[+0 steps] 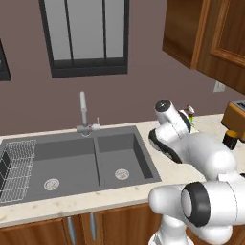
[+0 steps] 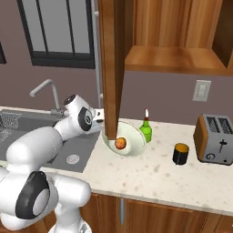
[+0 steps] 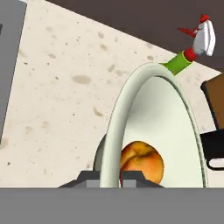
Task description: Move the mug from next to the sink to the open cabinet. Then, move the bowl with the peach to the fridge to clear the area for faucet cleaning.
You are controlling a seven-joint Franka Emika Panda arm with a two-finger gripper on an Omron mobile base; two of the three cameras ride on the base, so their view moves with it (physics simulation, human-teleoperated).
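Cream-green bowl (image 2: 129, 136): on the bench (image 2: 159, 170) just right of the sink (image 1: 76, 160), its near rim pinched between the gripper (image 3: 110, 175) fingertips.
Gripper state: clenched on the bowl's rim, one finger inside and one outside.
Peach (image 3: 141, 161): loose in the bowl, right beside the inner finger; likely to roll out if the bowl tilts on the lift.
Grip risk: a thin-edge pinch on a wide bowl could let it pivot or slip free.
Green bottle (image 2: 145, 129): just behind the bowl; a swing could knock it over.
Cabinet door (image 2: 111, 68): hangs open in front of the bowl and could be struck on the way up.
Mug (image 2: 180, 154): on the bench near the toaster (image 2: 214, 139), not in the cabinet, so that step looks undone.
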